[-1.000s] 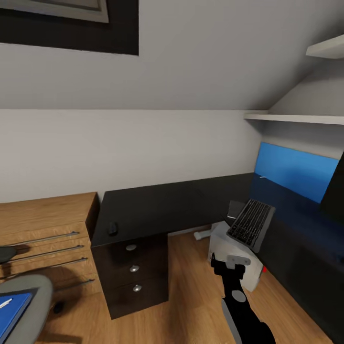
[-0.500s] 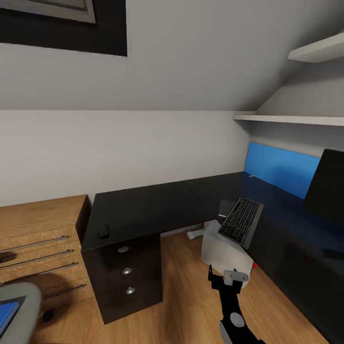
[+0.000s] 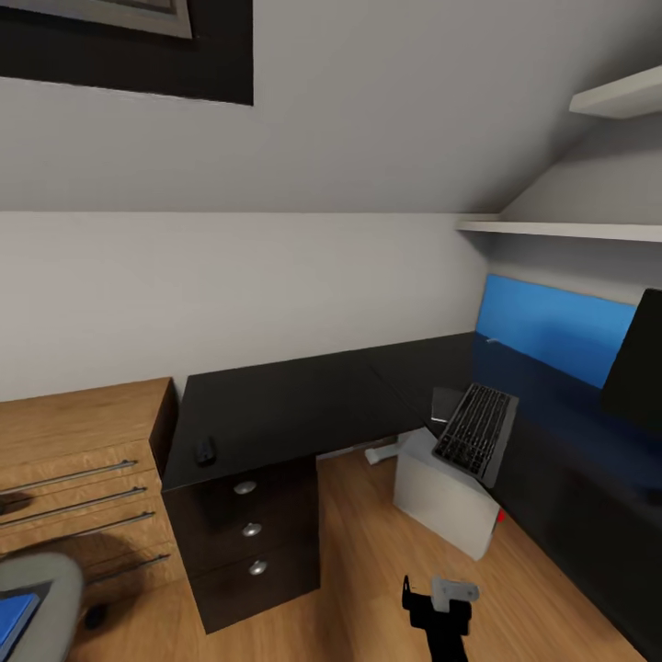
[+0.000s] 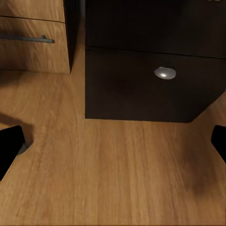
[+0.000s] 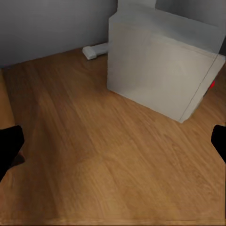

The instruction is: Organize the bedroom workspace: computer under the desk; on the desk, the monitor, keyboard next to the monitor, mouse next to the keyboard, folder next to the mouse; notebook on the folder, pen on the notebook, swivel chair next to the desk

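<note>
The black L-shaped desk (image 3: 276, 400) fills the middle of the head view, and the small black mouse (image 3: 204, 450) lies near its front left edge. A grey-white computer (image 3: 443, 496) stands on the floor in the desk's inner corner. The dark keyboard (image 3: 476, 432) lies above it, on the desk. A small grey book, likely the notebook (image 3: 444, 401), lies on the desk just behind. The black monitor (image 3: 636, 363) is cut off at the right edge. At lower left, the grey swivel chair (image 3: 41, 588) carries the blue folder (image 3: 13, 618). My right gripper (image 3: 438, 599) (image 5: 113, 146) is open above the floor near the computer (image 5: 160, 75). My left gripper (image 4: 113, 146) is open over the floor before the desk's drawers (image 4: 146, 84).
A light wooden drawer cabinet (image 3: 74, 469) (image 4: 33, 42) stands against the desk's left end. A blue wall panel (image 3: 552, 326) runs behind the right wing, with white shelves (image 3: 561, 227) above. The white foot of a desk leg stands on the wooden floor (image 3: 368, 561) by the wall.
The head camera swung right, then partly back, so the whole scene shifted. My right arm has sunk toward the bottom edge of the head view. The desk's things have not moved.
</note>
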Controlling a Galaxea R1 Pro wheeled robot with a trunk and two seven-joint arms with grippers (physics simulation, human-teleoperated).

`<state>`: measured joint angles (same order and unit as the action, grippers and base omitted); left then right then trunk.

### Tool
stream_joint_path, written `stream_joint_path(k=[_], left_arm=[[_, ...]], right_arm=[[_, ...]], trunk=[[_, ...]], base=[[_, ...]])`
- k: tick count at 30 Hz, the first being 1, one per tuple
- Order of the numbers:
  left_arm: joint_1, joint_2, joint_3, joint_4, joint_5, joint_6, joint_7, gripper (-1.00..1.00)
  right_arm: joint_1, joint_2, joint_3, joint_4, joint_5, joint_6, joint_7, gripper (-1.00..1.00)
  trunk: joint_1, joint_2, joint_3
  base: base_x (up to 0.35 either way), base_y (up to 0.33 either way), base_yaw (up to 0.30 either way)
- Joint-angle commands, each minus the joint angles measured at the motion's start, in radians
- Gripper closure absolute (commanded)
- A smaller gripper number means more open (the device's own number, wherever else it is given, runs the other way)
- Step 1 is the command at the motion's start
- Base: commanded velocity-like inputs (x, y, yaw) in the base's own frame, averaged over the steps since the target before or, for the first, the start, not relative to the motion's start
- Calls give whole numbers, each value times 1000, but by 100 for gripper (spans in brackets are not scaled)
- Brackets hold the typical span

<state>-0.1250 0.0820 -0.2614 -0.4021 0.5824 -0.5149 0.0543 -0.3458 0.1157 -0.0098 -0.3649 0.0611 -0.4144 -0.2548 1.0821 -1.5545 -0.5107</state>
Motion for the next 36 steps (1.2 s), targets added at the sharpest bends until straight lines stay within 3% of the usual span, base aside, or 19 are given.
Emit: stream_joint_path(k=[1,7,18,21,27,36], left_arm=[[-1,1,-8,0,5,-4,6,-100],[-1,0,-10,0,5,-4,6,-100],[-1,-2,-12,0,4,-4,4,-100],[-1,-18,-12,0,4,-4,4,-100],[-1,-24,-12,0,4,-4,3,-100],[-1,-24,-13,0,4,-4,2,-100]], right_arm=[[-1,-1,-1,4,7,-2,-6,-100],[-1,-11,3,16,10,-49,-5,-100],[-1,-10,8,52,9,-59,-3,-100],[-1,-10,9,57,11,-60,-3,-100],[-1,-8,8,58,9,-60,-3,-100],[-1,-7,8,58,9,-60,-3,-100]], trunk=[[0,-1,-1],[0,-1,1],[0,-1,1],[0,-1,3],[0,-1,6],[0,-1,11]], base=[[254,201,0],[85,45,-123],[1,101,-293],[0,31,-300],[0,36,-300],[0,266,-299]])
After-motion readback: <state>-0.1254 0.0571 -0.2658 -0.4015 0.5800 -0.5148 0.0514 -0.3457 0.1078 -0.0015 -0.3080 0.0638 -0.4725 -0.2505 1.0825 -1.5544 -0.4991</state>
